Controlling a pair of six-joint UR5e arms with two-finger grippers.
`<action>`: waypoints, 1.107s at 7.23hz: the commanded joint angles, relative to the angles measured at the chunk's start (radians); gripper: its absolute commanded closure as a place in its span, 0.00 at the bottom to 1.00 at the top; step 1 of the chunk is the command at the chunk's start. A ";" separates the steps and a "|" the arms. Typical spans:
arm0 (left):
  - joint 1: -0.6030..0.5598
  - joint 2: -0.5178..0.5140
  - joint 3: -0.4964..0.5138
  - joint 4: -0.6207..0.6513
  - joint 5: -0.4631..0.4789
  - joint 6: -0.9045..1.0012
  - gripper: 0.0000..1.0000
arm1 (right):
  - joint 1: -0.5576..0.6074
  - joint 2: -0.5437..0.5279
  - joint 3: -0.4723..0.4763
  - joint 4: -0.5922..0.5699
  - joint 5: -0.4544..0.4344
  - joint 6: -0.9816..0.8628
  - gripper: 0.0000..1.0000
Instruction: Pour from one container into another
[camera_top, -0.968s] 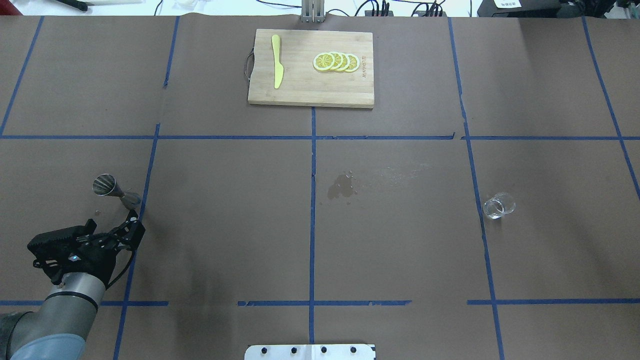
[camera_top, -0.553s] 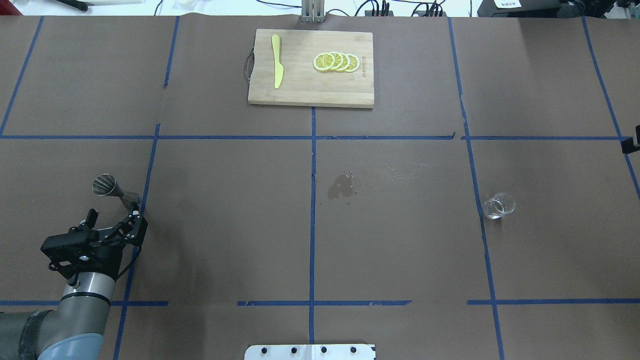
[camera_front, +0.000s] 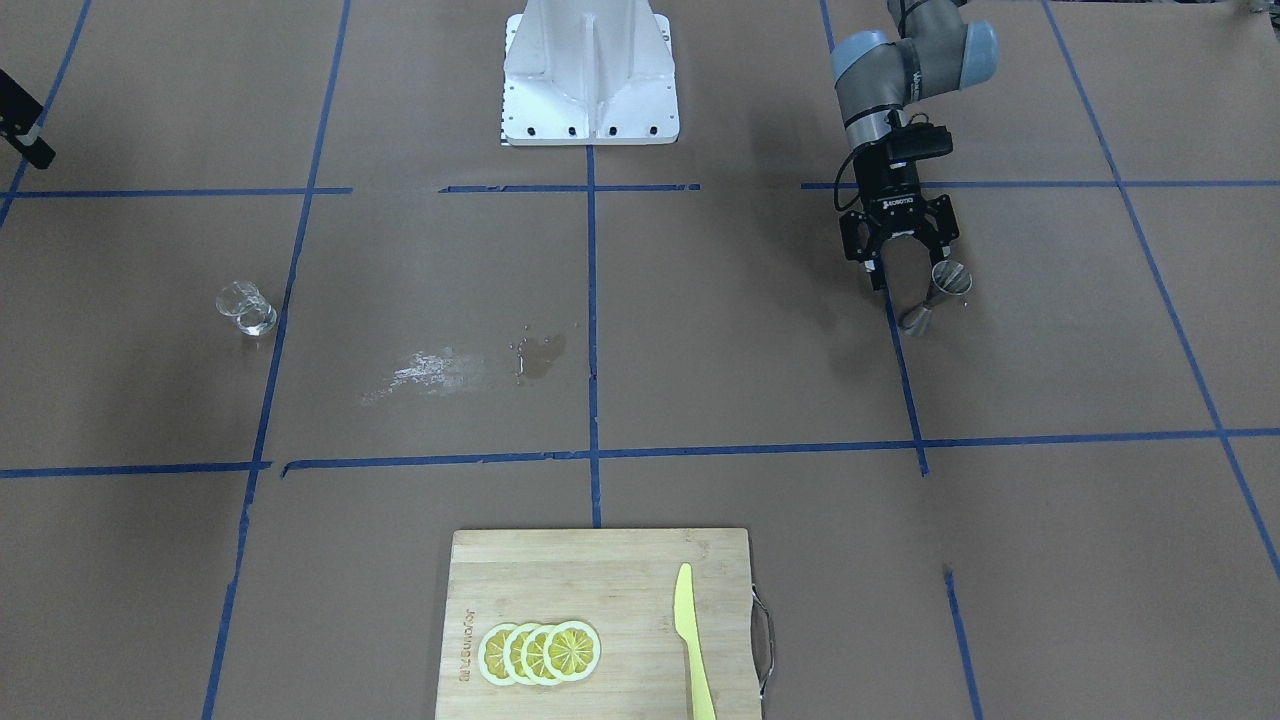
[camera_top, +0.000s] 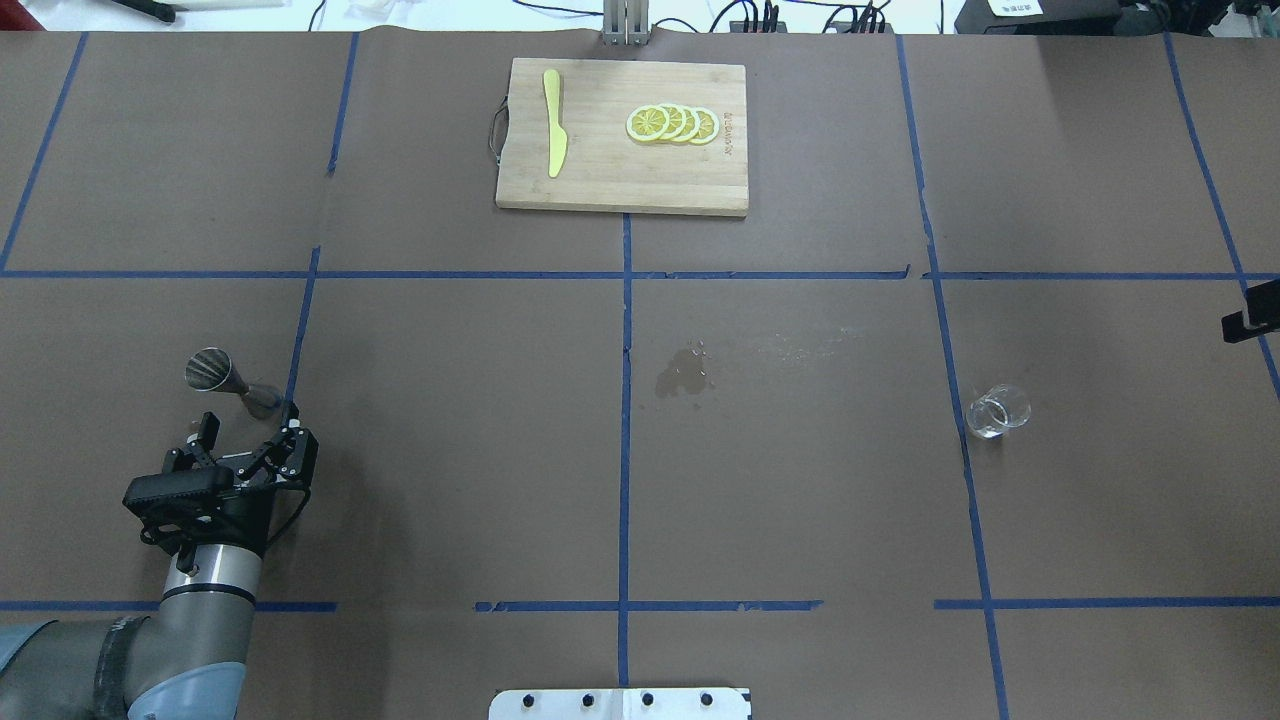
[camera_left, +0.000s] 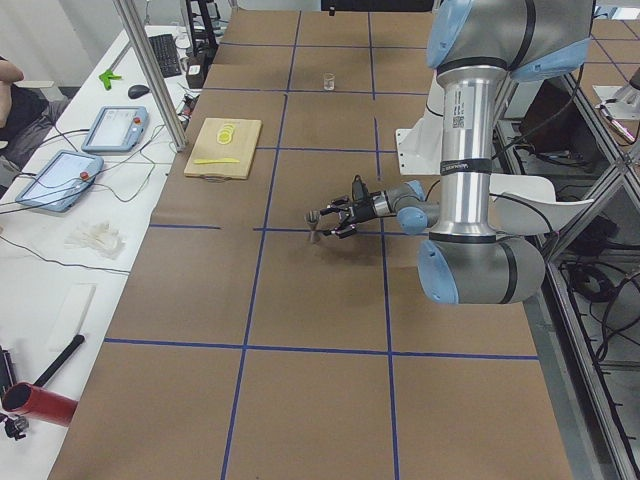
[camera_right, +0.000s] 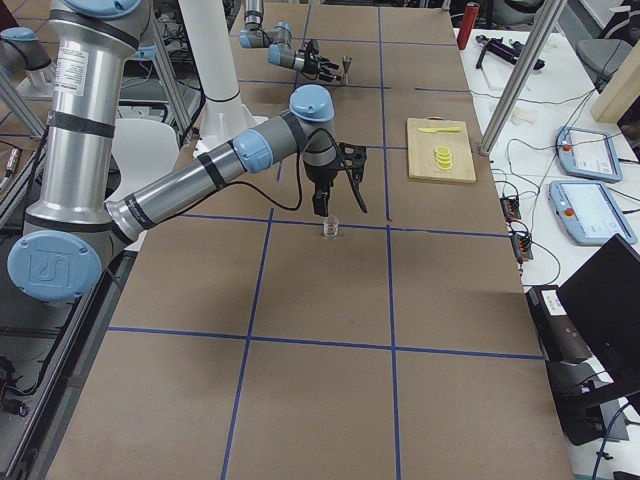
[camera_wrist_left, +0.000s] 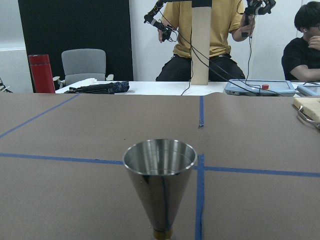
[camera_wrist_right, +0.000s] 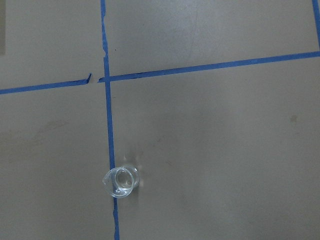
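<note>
Jigger (camera_wrist_left: 161, 182) stands upright: shiny steel, two cones joined.

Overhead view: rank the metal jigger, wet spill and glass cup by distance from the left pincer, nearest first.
1. Silver hourglass metal jigger, just ahead of the left pincer.
2. Wet spill patch, at the table's centre.
3. Small clear glass cup, far right side.
</note>
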 joint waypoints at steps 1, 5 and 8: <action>-0.009 0.000 0.009 0.000 0.007 0.000 0.10 | -0.103 -0.008 0.063 0.016 -0.084 0.147 0.00; -0.030 0.000 0.021 -0.001 0.030 0.000 0.13 | -0.239 -0.009 0.074 0.098 -0.186 0.307 0.00; -0.049 -0.008 0.034 -0.001 0.030 0.000 0.16 | -0.267 -0.015 0.076 0.130 -0.197 0.334 0.00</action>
